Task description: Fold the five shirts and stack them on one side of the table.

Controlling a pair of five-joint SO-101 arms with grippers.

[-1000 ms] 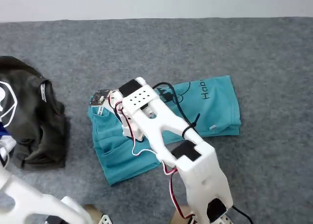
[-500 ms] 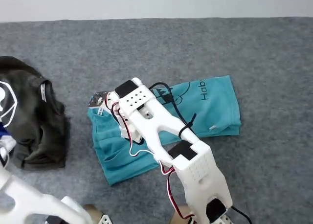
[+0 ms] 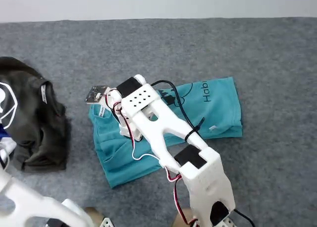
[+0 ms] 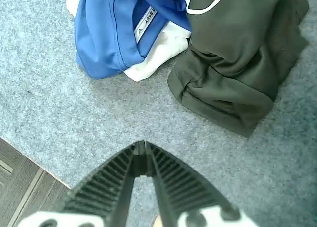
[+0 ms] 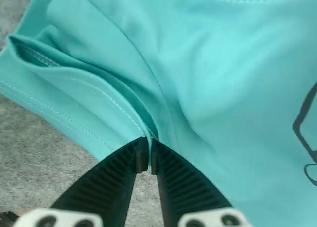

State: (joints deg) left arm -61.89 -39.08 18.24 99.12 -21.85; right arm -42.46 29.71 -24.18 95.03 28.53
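A teal shirt [image 3: 213, 108] lies partly folded in the middle of the grey table. My right arm [image 3: 148, 118] stretches over its left half. In the right wrist view my right gripper [image 5: 143, 146] is shut on a raised fold of the teal shirt [image 5: 223, 63] near its edge. A folded dark olive shirt [image 3: 34, 123] sits at the table's left side. In the left wrist view my left gripper [image 4: 145, 148] is shut and holds nothing, hovering over bare carpet short of the olive shirt [image 4: 237, 63], a blue shirt [image 4: 106, 33] and a white shirt [image 4: 158, 53].
My left arm [image 3: 25, 202] sits at the front left corner. The table's edge and wooden floor [image 4: 15, 187] lie close beside the left gripper. Open grey carpet [image 3: 198, 48] spreads behind and to the right of the teal shirt.
My right wrist has shifted a little left and toward the back over the teal shirt. The shirt's right edge has drawn in slightly. The left arm has kept still.
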